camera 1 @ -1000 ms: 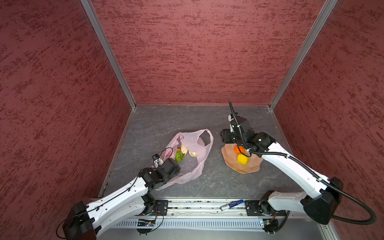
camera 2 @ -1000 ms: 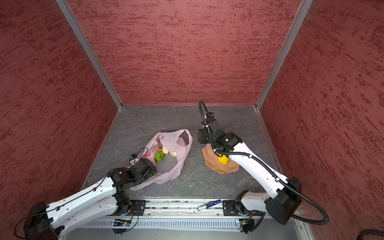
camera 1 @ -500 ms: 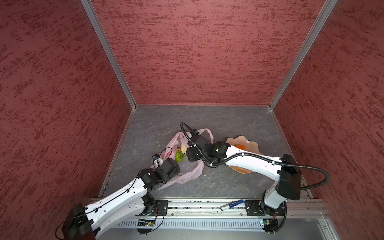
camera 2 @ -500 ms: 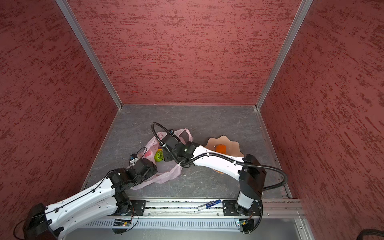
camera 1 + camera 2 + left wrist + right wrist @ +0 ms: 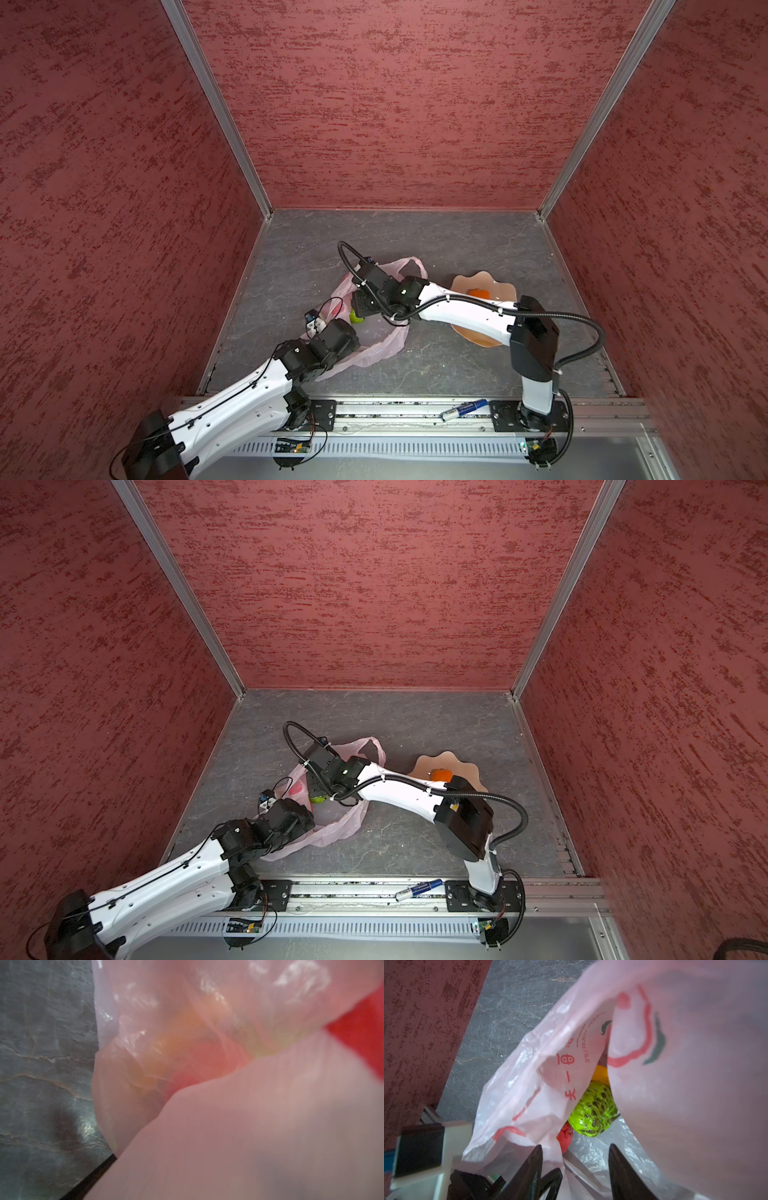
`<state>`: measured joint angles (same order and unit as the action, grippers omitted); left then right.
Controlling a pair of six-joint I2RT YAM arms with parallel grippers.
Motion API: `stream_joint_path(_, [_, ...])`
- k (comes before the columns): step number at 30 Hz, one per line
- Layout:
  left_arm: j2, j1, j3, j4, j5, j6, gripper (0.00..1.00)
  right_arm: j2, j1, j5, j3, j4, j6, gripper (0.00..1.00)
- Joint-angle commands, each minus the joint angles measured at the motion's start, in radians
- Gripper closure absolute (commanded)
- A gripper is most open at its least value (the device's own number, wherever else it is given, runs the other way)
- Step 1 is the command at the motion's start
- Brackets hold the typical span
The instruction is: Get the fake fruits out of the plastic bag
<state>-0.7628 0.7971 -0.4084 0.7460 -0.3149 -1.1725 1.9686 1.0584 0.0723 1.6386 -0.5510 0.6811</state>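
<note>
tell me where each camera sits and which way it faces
Top views: high at the front, looking down into the red-walled cell; both arms show whole, over the plastic bag and bowl.
Left wrist: on the left arm, pressed against the plastic bag; only a dark sliver of the robot shows.
Right wrist: on the right arm, looking into the bag's mouth; the half-open right gripper shows.
Shared: the green textured ball shows there and in both top views.

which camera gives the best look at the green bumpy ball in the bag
The right wrist view: the green ball sits close up in the mouth of the plastic bag, its netted texture clear, its edges lapped by plastic. Both top views show only a small green spot. The left wrist view shows blurred plastic and grey table top.
</note>
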Motion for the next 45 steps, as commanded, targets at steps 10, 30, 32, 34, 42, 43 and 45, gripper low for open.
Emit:
stream_joint_path(10, [0.052, 0.0, 0.039, 0.015, 0.005, -0.027, 0.02, 0.139, -0.024, 0.091, 0.171, -0.103, -0.008, 0.45])
stream_joint_path(30, [0.066, 0.0, 0.053, 0.02, 0.005, -0.037, 0.01, 0.22, -0.061, 0.221, 0.248, -0.175, -0.017, 0.28])
stream_joint_path(32, [0.068, 0.0, 0.053, 0.022, 0.006, -0.038, 0.01, 0.228, -0.065, 0.221, 0.252, -0.173, -0.018, 0.26])
stream_joint_path(34, [0.067, 0.0, 0.053, 0.024, 0.005, -0.037, 0.01, 0.235, -0.07, 0.216, 0.251, -0.167, -0.018, 0.24])
stream_joint_path(42, [0.068, 0.0, 0.056, 0.026, 0.007, -0.041, 0.01, 0.265, -0.093, 0.183, 0.254, -0.142, -0.026, 0.2])
stream_joint_path(43, [0.068, 0.0, 0.056, 0.026, 0.007, -0.041, 0.01, 0.269, -0.096, 0.179, 0.256, -0.137, -0.027, 0.19])
stream_joint_path(45, [0.069, 0.0, 0.055, 0.027, 0.005, -0.042, 0.01, 0.281, -0.099, 0.172, 0.264, -0.133, -0.03, 0.19])
